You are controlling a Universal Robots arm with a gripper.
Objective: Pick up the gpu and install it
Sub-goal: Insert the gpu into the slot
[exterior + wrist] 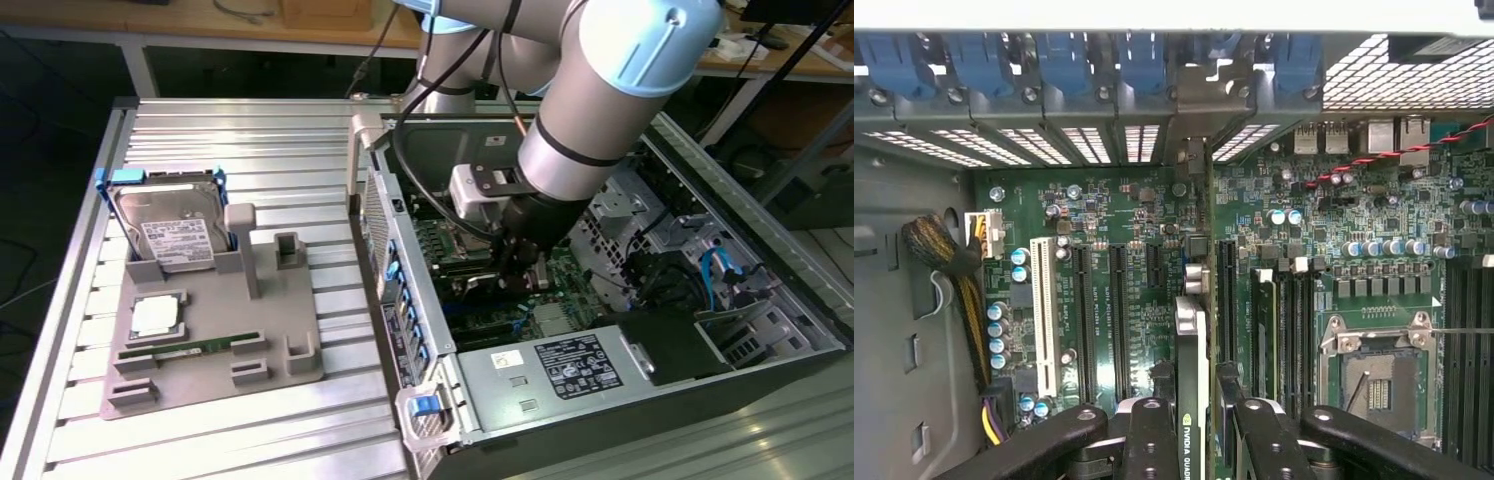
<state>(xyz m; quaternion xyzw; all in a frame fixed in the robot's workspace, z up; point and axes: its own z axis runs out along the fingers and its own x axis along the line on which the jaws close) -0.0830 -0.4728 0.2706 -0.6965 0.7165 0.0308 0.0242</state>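
The gpu (1192, 372) appears edge-on in the wrist view, a thin dark card with a green logo label. It stands upright over the green motherboard (1144, 250), between two black expansion slots. Its silver bracket (1194, 165) reaches up to the rear slot openings. My gripper (1199, 445) is shut on the card, with one black finger (1150, 440) on each side of it. In the exterior view my gripper (521, 275) is lowered inside the open computer case (601, 365). I cannot tell whether the card's edge sits in a slot.
On the slatted table at the exterior view's left, a grey fixture (274, 350) carries a hard drive (171, 235), a processor chip (158, 315) and a green memory stick (200, 347). Inside the case are a white slot (1041, 315), a cable bundle (954, 270) and the processor socket (1379, 375).
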